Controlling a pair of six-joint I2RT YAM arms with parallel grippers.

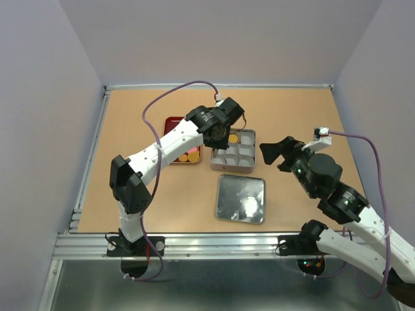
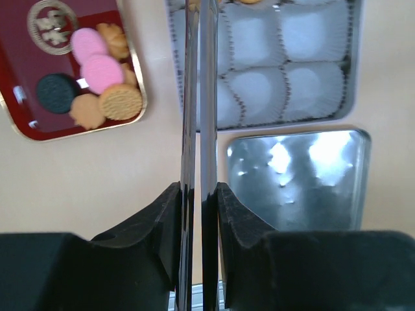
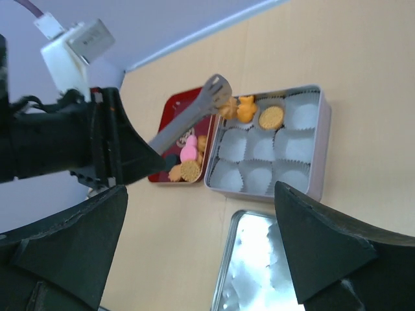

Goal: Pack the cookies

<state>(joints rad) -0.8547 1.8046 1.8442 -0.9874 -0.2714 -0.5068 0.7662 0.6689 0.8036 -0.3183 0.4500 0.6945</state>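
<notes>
My left gripper (image 1: 220, 126) is shut on metal tongs (image 2: 198, 97) that run straight out between its jaws. In the right wrist view the tongs' tip (image 3: 217, 91) sits against an orange cookie (image 3: 227, 107) at the far-left cell of the silver tin (image 3: 324, 149). I cannot tell whether it is pinched. Two more cookies (image 3: 271, 116) lie in the tin's far row; the other paper cups are empty. Pink, dark and tan cookies (image 2: 97, 84) lie on the red tray (image 2: 19, 110). My right gripper (image 3: 200, 188) hangs open to the right of the tin, holding nothing.
The tin's shiny lid (image 1: 240, 198) lies flat on the table just in front of the tin (image 1: 232, 170). The red tray (image 1: 172, 123) is left of the tin, partly under the left arm. Purple cables arc over both arms.
</notes>
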